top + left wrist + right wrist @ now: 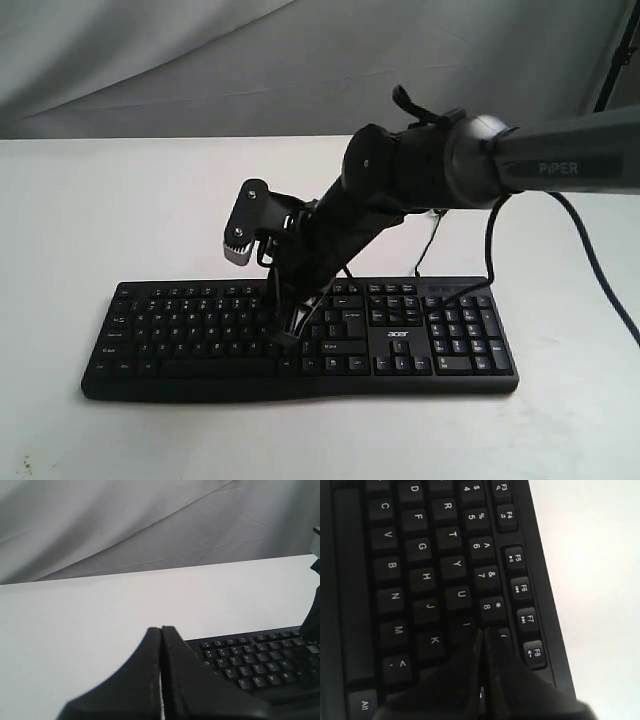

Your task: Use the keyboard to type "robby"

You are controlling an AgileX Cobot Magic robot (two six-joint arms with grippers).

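Observation:
The black keyboard (pixel 180 335) lies across the white table, number pad to the right, white "acer" logo (pixel 398 331) above the arrow keys. My right gripper (pixel 289 333) reaches in from the right and points down at the middle of the letter block. In the right wrist view the right gripper (pixel 482 630) is shut and empty, its tip over the keyboard (pixel 420 555) between the I and 9 keys; the key beneath is hidden. My left gripper (pixel 161 628) is shut and empty, held off the keyboard's (pixel 260 660) left end; it is out of the exterior view.
The white table (pixel 90 200) spreads around the keyboard, with a grey cloth backdrop (pixel 200 60) behind it. A thin black cable (pixel 431 240) runs from the keyboard's back edge. The right arm (pixel 560 165) spans the upper right, a thicker cable (pixel 600 280) hanging from it.

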